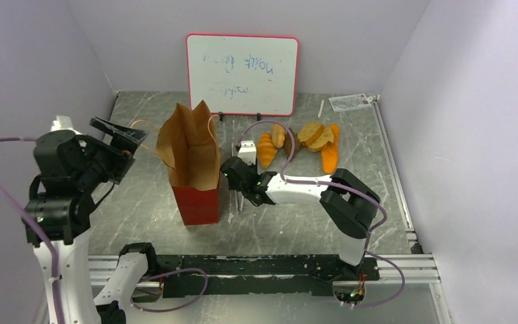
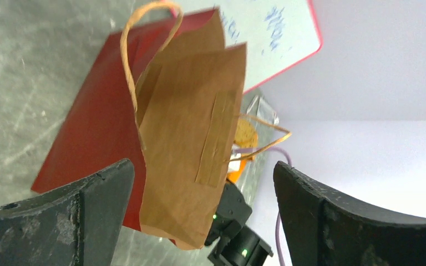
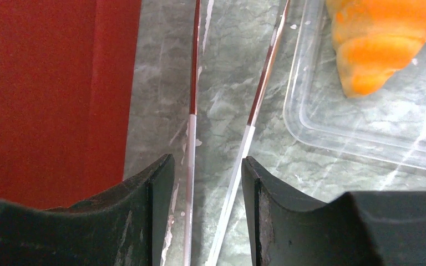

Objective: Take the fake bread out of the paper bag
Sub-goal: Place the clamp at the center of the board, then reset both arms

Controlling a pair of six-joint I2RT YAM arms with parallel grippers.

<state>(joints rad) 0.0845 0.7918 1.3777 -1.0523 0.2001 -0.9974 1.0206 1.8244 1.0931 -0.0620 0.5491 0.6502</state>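
Bread pieces beside the bag, both claws spread

Orange plastic bread pieces (image 1: pixel 297 143) lie on the table (image 1: pixel 391 202) right of the upright red-and-brown paper bag (image 1: pixel 192 165); its inside is partly visible. Left claw (image 2: pixel 202 221) gapes, right claw (image 3: pixel 208 216) narrowly spread over two thin sticks (image 3: pixel 191 138); steady the bag's rim before reaching.

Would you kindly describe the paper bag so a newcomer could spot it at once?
Start at the whiteboard against the back wall. Just in front, slightly left, stands the paper bag: upright, open-topped, brown above and red at its base, unlike the orange bread lying to its right.
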